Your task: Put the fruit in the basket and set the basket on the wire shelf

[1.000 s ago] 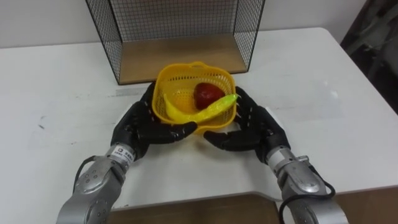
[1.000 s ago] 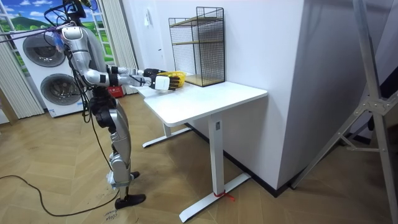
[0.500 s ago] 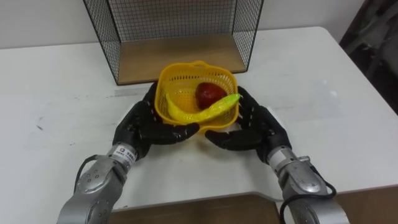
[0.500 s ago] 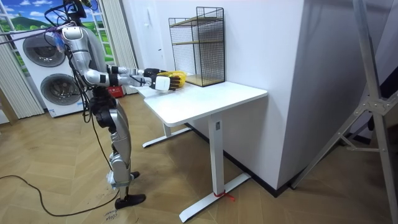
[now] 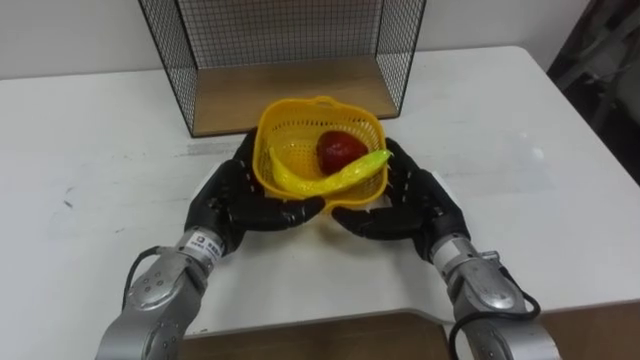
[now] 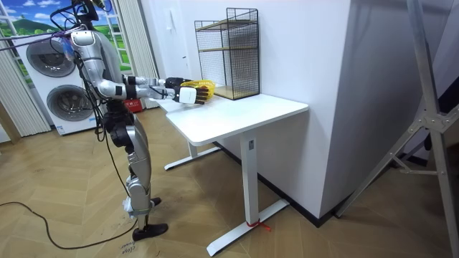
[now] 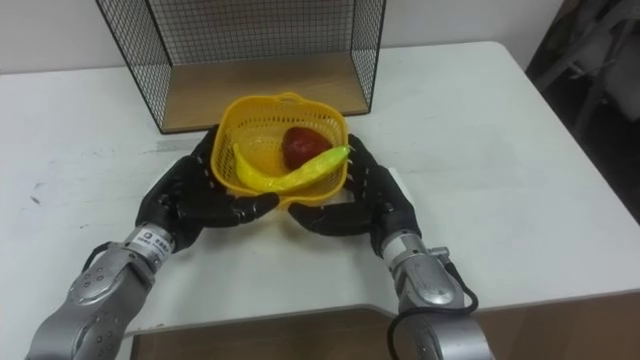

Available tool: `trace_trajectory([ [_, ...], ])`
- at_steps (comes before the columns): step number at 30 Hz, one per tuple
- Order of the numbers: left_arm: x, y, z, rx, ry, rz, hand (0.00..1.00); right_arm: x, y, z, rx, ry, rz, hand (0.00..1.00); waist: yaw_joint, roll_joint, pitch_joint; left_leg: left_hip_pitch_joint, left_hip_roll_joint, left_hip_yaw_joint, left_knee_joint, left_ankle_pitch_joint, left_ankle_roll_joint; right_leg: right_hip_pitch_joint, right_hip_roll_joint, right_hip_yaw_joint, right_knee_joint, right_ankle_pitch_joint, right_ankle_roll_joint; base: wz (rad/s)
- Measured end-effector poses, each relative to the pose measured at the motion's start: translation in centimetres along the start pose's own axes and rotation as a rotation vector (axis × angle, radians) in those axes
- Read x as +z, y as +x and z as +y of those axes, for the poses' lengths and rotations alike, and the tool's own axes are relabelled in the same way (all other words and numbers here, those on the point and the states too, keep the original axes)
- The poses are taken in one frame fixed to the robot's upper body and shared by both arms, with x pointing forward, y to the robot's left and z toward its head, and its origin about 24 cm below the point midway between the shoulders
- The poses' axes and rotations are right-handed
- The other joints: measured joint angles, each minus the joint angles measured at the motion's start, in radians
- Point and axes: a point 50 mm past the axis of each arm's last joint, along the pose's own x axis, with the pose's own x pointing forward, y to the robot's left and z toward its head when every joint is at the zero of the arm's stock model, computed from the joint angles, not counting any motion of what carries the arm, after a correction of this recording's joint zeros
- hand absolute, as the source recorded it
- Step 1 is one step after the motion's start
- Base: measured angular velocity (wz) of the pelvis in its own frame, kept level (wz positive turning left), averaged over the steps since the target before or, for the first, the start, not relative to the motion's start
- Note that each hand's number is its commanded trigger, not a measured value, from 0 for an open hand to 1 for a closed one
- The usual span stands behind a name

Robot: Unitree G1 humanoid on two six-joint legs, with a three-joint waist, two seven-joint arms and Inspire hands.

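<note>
A yellow mesh basket (image 5: 298, 135) sits between my two hands just in front of the wire shelf (image 5: 290, 90). A red apple (image 5: 338, 150) and a yellow banana (image 5: 320, 180) lie inside it. My left hand (image 5: 225, 200) presses against its left side with straight fingers. My right hand (image 5: 415, 205) does the same on the right, and both thumbs reach under the front. In the room view I stand at the table's long side with both arms stretched out, the basket (image 6: 203, 89) a little above the tabletop.
The white table (image 5: 100, 170) spreads wide to the left and right of my hands. The shelf (image 6: 229, 54) is a black wire cage with a wooden floor, open toward me, standing against the wall. Washing machines (image 6: 50, 86) stand behind me.
Both hands have held the basket nearly still before the shelf's open front. The fruit has stayed put inside it.
</note>
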Motion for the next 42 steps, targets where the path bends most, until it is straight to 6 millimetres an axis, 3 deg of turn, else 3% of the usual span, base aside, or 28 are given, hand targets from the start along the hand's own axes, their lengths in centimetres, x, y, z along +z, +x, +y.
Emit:
trace_trajectory([
  [6,0.3,0.0,0.0,0.008,-0.017,-0.021,0.0,1.5,0.8,0.2,0.005,-0.02,-0.049,0.0,-0.001,-0.003,-0.0021,-0.006,0.001,-0.001,0.002,0.0,0.0,-0.004,0.0,-0.005,0.0,0.0,0.0,0.0],
  [10,0.8,0.0,0.1,0.012,-0.017,-0.041,0.0,1.8,1.0,0.2,0.008,-0.026,-0.059,0.0,0.001,-0.012,-0.0087,-0.015,0.001,-0.013,0.006,0.0,0.0,-0.003,0.0,-0.015,-0.002,0.0,0.0,0.07],
  [14,0.8,0.0,0.1,0.012,-0.017,-0.044,0.0,1.9,1.0,0.2,-0.003,-0.025,-0.063,0.0,0.002,-0.014,-0.0099,-0.016,0.0,-0.027,0.007,0.0,0.0,0.0,-0.001,-0.025,-0.002,0.0,0.0,0.09],
  [27,0.8,0.0,0.0,0.012,-0.02,-0.044,0.0,1.9,1.0,0.3,-0.004,-0.025,-0.063,0.0,0.003,-0.028,-0.0037,-0.021,0.0,-0.028,0.014,0.001,-0.001,0.002,-0.002,-0.032,-0.001,0.0,0.0,0.01],
  [36,0.8,0.1,-0.1,0.01,-0.024,-0.044,0.0,2.1,1.1,0.3,-0.007,-0.029,-0.068,0.0,0.007,-0.028,-0.0034,-0.027,0.0,-0.029,0.021,0.0,-0.001,-0.001,-0.003,-0.034,0.0,0.0,0.0,0.0],
  [42,0.8,0.0,0.2,0.016,-0.022,-0.042,0.0,2.5,1.3,0.4,0.007,-0.036,-0.081,0.0,0.018,-0.034,0.0006,-0.034,0.005,-0.029,0.067,0.0,-0.002,0.002,-0.003,-0.032,0.024,-0.004,-0.003,0.0],
])
